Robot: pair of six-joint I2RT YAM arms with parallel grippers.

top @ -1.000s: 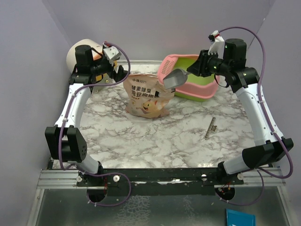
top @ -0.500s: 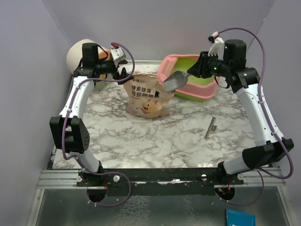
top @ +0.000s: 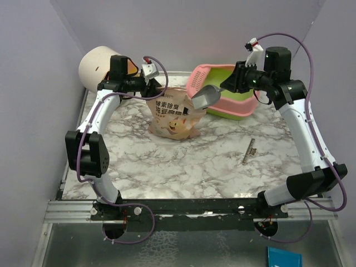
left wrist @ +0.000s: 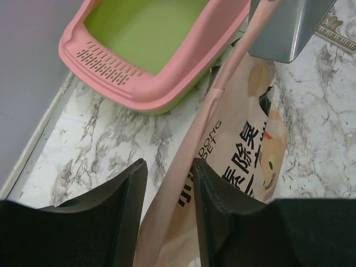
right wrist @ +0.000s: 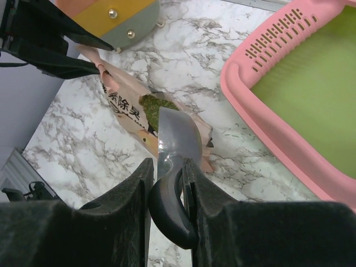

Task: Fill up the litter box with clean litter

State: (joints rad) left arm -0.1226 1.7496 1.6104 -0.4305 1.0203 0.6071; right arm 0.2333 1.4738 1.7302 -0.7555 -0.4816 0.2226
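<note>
Seen from above, a rounded plastic litter box with a pink slotted rim and lime-green basin (top: 201, 73) sits at the far side of a marble-patterned worktop (top: 211, 161), and its basin looks bare. The clean litter, small green-grey granules (right wrist: 152, 104), shows only inside the torn mouth of a beige cat-printed bag (top: 173, 115) standing just beside the box. The right gripper (right wrist: 168, 167) is clamped on the dark handle of a grey metal scoop (right wrist: 178, 133), whose blade hovers over the bag's mouth. The left gripper (left wrist: 168, 164) straddles the bag's upper edge, its jaws partly closed. It does not yet pinch the film. The granules will likely behave like coarse sand, light singly but quick to spill from a tilted blade, so the scoop should travel level. The bag is thin, soft film that probably buckles and slips, so its top edge near the opening looks like the place to hold it. The rigid box needs no holding.
</note>
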